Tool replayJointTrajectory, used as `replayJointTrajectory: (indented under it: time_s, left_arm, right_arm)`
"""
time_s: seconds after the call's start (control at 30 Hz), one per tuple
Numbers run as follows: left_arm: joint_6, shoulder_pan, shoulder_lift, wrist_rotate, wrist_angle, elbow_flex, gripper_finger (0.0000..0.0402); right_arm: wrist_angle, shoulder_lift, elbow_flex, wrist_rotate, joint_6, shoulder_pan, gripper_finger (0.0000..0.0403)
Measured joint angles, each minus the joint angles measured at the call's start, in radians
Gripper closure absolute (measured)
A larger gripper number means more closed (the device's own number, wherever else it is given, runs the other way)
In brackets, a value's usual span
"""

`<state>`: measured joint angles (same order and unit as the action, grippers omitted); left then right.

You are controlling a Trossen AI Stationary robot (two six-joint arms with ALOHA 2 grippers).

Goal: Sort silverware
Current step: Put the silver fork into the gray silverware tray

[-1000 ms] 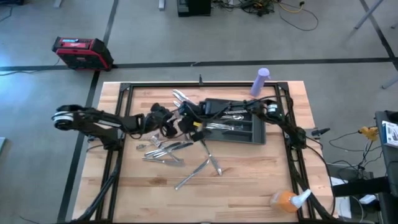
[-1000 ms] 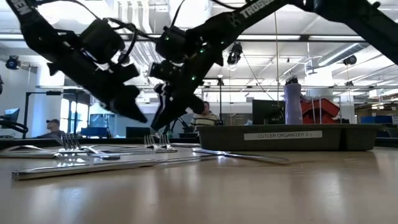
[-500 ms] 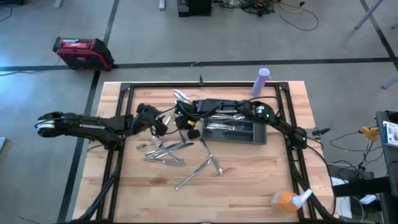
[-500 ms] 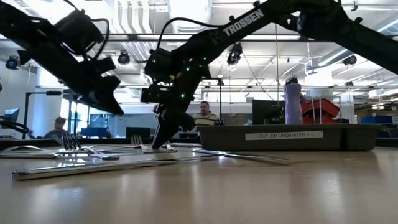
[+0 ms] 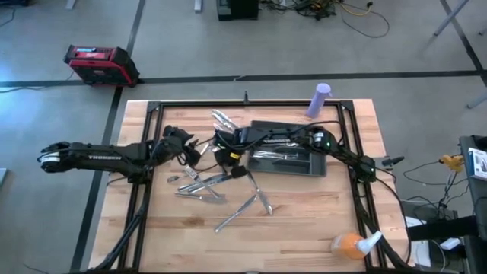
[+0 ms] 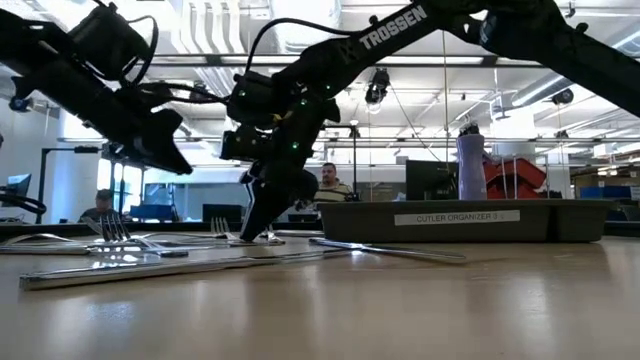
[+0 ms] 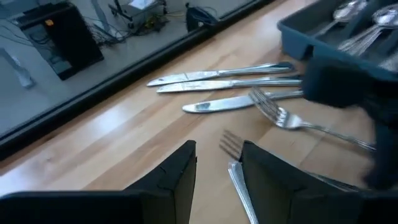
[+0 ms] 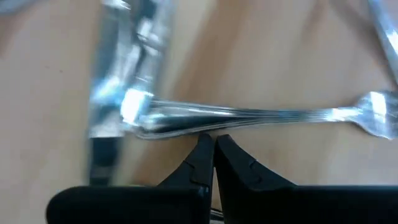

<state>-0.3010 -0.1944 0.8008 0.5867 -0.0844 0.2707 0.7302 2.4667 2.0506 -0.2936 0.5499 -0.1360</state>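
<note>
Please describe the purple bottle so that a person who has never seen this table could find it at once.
Start at the grey tray in the middle of the wooden table. Behind it, by the table's far edge and toward the right arm's side, stands the purple bottle. It is the only upright, coloured thing there; the silverware lies flat and shiny, and the orange bottle lies at the near edge.

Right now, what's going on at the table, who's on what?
The right gripper has reached across from the tray side and is down at the table among the loose silverware, its nearly closed fingertips right at a fork but with nothing visibly clamped between them. The left gripper is open and hovers above the table near the same pile, holding nothing. Some pieces already lie in the tray; forks, spoons and knives are still scattered on the wood mostly to the left of it.
</note>
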Motion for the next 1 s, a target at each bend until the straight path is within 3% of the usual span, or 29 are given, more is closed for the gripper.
replayJointTrajectory:
  time_s: [0.23, 0.53, 0.83, 1.0]
  left_arm:
    - [0.078, 0.0, -0.049, 0.008, 0.039, 0.013, 0.0285]
    - [0.087, 0.0, -0.106, 0.006, 0.014, 0.013, 0.0285]
    - [0.096, 0.0, -0.096, 0.006, 0.041, 0.008, 0.0285]
    - [0.095, 0.0, -0.087, 0.006, 0.05, 0.006, 0.0285]
  right_arm:
    - [-0.174, 0.013, -0.006, -0.065, 0.068, 0.055, 0.0403]
    - [-0.228, 0.005, 0.078, 0.042, 0.159, -0.005, 0.04]
    - [-0.286, 0.084, 0.105, 0.071, -0.001, -0.056, 0.0321]
    - [-0.2, 0.088, 0.109, 0.152, -0.008, -0.047, 0.0314]
